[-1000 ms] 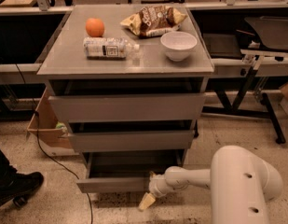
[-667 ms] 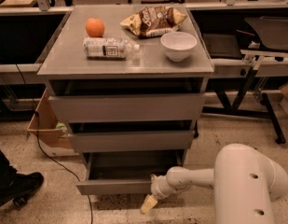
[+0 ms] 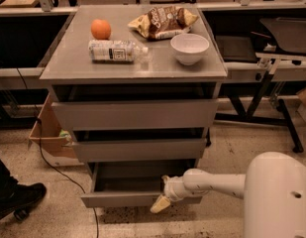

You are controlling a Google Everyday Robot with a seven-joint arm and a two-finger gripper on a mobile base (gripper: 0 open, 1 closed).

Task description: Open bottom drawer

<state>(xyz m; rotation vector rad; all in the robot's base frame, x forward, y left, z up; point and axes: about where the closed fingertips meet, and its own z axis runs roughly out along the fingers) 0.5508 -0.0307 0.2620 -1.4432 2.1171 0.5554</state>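
Camera view: the bottom drawer point(image 3: 118, 199) stands partly pulled out at the foot of the cabinet point(image 3: 132, 114), its tray showing only plain grey. On the tabletop point(image 3: 68, 66) are a white bowl point(image 3: 190, 47), an orange point(image 3: 100, 29), a bottle point(image 3: 115, 50) lying on its side and a chip bag point(image 3: 162, 21). The arm point(image 3: 212, 182) reaches in low from the right, nearly level. The end effector point(image 3: 160, 204) is at the drawer's front panel, right of its middle. It is mostly open; I cannot tell whether it is starting to close.
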